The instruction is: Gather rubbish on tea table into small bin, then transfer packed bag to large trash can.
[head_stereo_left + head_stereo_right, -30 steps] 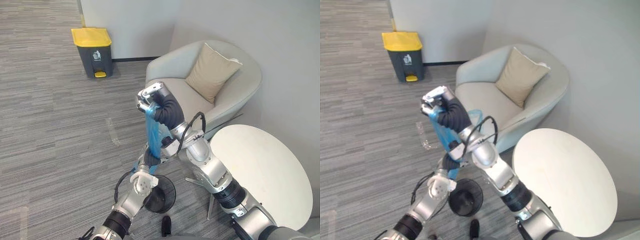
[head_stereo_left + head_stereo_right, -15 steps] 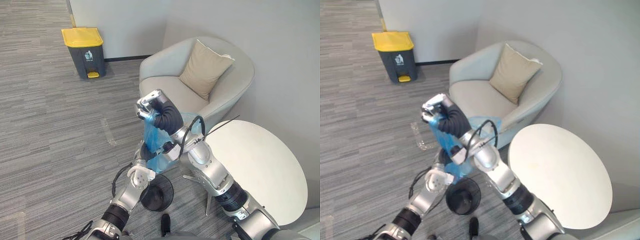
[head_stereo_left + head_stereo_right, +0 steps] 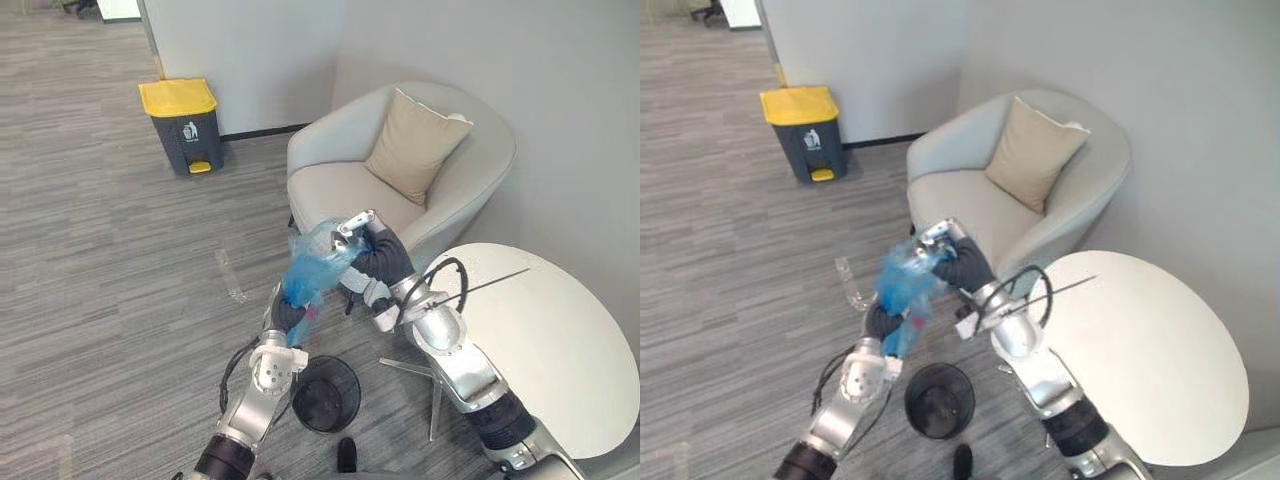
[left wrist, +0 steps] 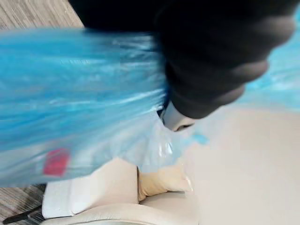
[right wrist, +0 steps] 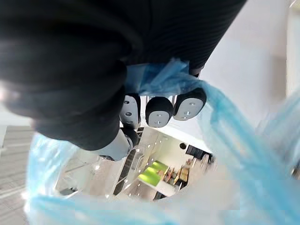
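Observation:
A blue plastic bag (image 3: 308,268) hangs bunched above the floor between both hands. My right hand (image 3: 368,240) is at its upper end, and its curled fingertips (image 5: 159,111) pinch the bag's plastic (image 5: 159,77). Lower down, my left hand (image 3: 288,315) is shut on the bottom part of the bag (image 4: 70,93), where something red (image 4: 56,161) shows through the plastic. Below the hands stands the small black mesh bin (image 3: 352,385) on the carpet. The large grey trash can with a yellow lid (image 3: 183,118) is far off by the wall.
A pale armchair (image 3: 340,185) with a beige cushion (image 3: 415,145) is just behind the hands. The round white tea table (image 3: 540,350) is to the right. Open carpet lies between here and the trash can.
The right hand has come down and toward the table, so the long hanging bag is now bunched. The left hand has shut on its lower part. The camera has shifted too.

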